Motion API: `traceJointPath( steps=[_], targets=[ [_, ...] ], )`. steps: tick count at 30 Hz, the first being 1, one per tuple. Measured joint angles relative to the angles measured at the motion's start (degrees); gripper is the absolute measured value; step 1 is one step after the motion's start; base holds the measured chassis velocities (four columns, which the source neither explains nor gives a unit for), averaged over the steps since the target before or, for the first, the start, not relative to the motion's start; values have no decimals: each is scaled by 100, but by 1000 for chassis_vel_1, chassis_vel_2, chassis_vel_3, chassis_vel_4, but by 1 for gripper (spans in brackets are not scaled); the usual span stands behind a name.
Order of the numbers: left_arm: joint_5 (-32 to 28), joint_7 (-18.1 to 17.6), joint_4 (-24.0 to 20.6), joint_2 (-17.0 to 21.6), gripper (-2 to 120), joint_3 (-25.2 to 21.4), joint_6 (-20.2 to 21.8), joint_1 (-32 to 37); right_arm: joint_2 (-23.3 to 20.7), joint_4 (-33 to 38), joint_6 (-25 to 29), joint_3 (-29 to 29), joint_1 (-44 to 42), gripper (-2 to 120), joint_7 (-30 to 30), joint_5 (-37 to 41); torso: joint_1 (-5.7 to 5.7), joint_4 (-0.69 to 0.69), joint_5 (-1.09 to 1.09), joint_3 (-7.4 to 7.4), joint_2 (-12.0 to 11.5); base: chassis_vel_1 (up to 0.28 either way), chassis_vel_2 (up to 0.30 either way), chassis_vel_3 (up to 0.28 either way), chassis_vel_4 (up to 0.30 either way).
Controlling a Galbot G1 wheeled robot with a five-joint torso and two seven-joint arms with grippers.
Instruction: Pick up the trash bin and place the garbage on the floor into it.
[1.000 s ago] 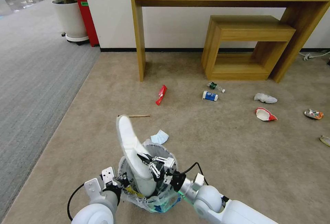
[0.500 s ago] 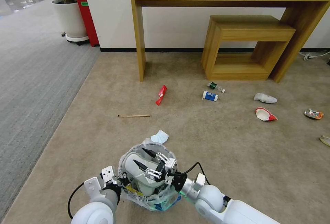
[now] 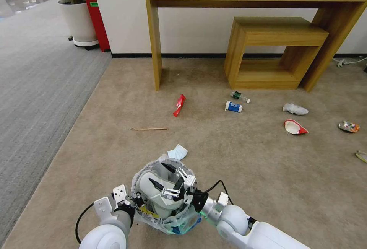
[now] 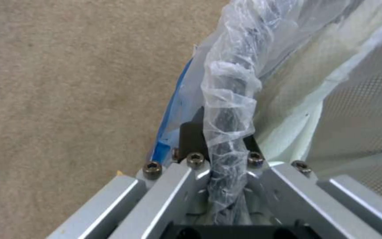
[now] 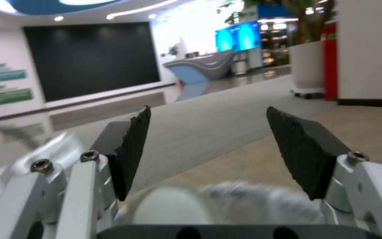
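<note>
Bin (image 3: 174, 224): 1, slipper (image 3: 153, 187) inside
Floor (image 3: 237, 165) litter: 9 pieces
Left gripper (image 4: 226, 156): fingers pinching bin rim
Right gripper (image 3: 163, 174): fingers spread

Blurred slipper (image 5: 226, 205) under right hand (image 5: 209, 146)

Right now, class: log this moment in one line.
left gripper: shut on light grey bagged bin | right gripper: open over bin | white slipper: inside
</note>
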Motion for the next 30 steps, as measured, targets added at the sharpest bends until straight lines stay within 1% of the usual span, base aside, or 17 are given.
traceJointPath(
  steps=[2, 5, 6, 9, 10, 12, 13, 14, 15, 17, 21, 24, 25, 28, 30],
  targets=[
    [3, 1, 10, 10, 0, -28, -3, -6, -11, 60, -45, 53, -11, 68, 84, 22, 0, 0, 0, 0, 0, 0, 0, 0, 0],
    [133, 47, 87, 67, 0, -173, -39, -34, -91, 284, -431, 421, -100, 72, 768, -12, 0, 0, 0, 0, 0, 0, 0, 0, 0],
    [133, 47, 87, 67, 0, -173, -39, -34, -91, 284, -431, 421, -100, 72, 768, -12, 0, 0, 0, 0, 0, 0, 0, 0, 0],
    [259, 87, 232, 173, 0, -318, -94, -37, -189, 306, -668, 813, -178, 81, 1346, -201, 0, 0, 0, 0, 0, 0, 0, 0, 0],
    [259, 87, 232, 173, 0, -318, -94, -37, -189, 306, -668, 813, -178, 81, 1346, -201, 0, 0, 0, 0, 0, 0, 0, 0, 0],
    [217, 100, 345, 299, 0, -483, -129, -37, -338, 262, -858, 1304, -273, 91, 1637, -350, 0, 0, -1, 0, 0, 0, 0, 0, 0],
    [204, 102, 370, 332, 0, -525, -138, -37, -374, 229, -877, 1430, -296, 92, 1665, -372, 0, -1, 1, 0, 0, 0, 0, 0, 0],
    [204, 102, 370, 332, 0, -525, -138, -37, -374, 229, -877, 1430, -296, 92, 1665, -372, 0, -1, 1, 0, 0, 0, 0, 0, 0],
    [195, 112, 393, 362, 0, -561, -147, -36, -413, 188, -903, 1563, -318, 96, 1704, -394, 0, -1, 1, 0, 0, 0, 0, 0, 0],
    [168, 133, 489, 483, 0, -748, -206, -13, -515, 31, -917, 1943, -414, 100, 1737, -464, 0, -1, 1, 0, 0, 0, 0, 0, 0],
    [155, 143, 529, 525, 0, -931, -240, 5, -551, -123, -849, 2164, -504, 100, 1794, -468, 0, -1, 0, 0, 0, 0, 0, 0, 0],
    [153, 161, 577, 599, 0, -1213, -289, 27, -555, -373, -753, 2473, -631, 100, 1865, -468, 0, -1, 0, 0, 0, 0, 0, 0, 0],
    [153, 161, 577, 599, 0, -1213, -289, 27, -555, -373, -753, 2473, -631, 100, 1865, -468, 0, -1, 0, 0, 0, 0, 0, 0, 0],
    [111, 162, 553, 658, 0, -1412, -289, 62, -542, -610, -679, 2716, -676, 100, 1899, -462, 0, 0, 0, 0, 0, 0, 0, 0, 0],
    [107, 162, 551, 662, 0, -1422, -289, 64, -538, -634, -676, 2740, -676, 100, 1909, -460, 0, 0, 0, 0, 0, 0, 0, 0, 0]
  ],
)
